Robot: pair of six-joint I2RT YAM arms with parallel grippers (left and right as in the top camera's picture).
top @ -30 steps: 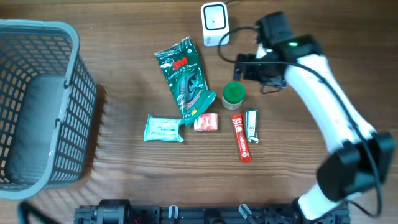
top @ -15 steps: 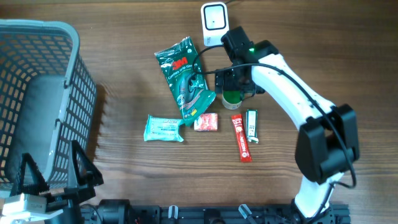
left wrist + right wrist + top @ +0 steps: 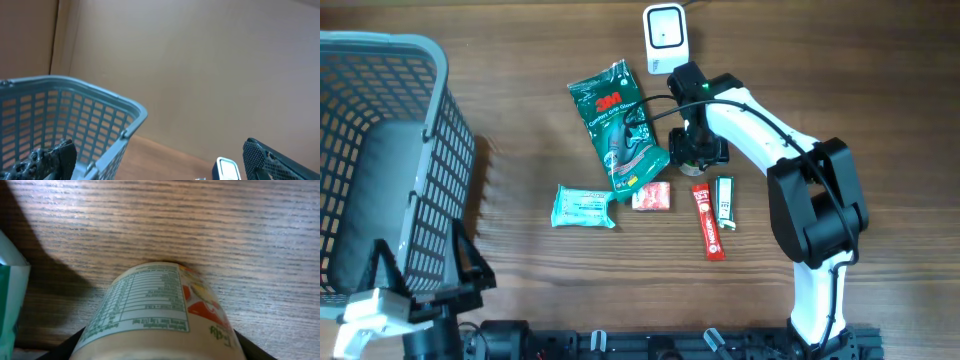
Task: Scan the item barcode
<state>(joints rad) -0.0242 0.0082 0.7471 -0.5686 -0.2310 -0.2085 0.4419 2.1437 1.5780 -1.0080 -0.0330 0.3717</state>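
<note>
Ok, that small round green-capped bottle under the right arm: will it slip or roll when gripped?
Likely rigid: the small round green-capped bottle has a curved wall that looks like hard plastic. Its glossy printed label may be slippery, so grip squarely. Tipped over, it would probably roll on the wooden table.

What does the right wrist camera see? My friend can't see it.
A small jar with a printed label fills the bottom, dark fingers at both sides. Behind it is wooden table; a green packet peeks in left.

The right gripper hides the jar overhead; its label print is unreadable.
</note>
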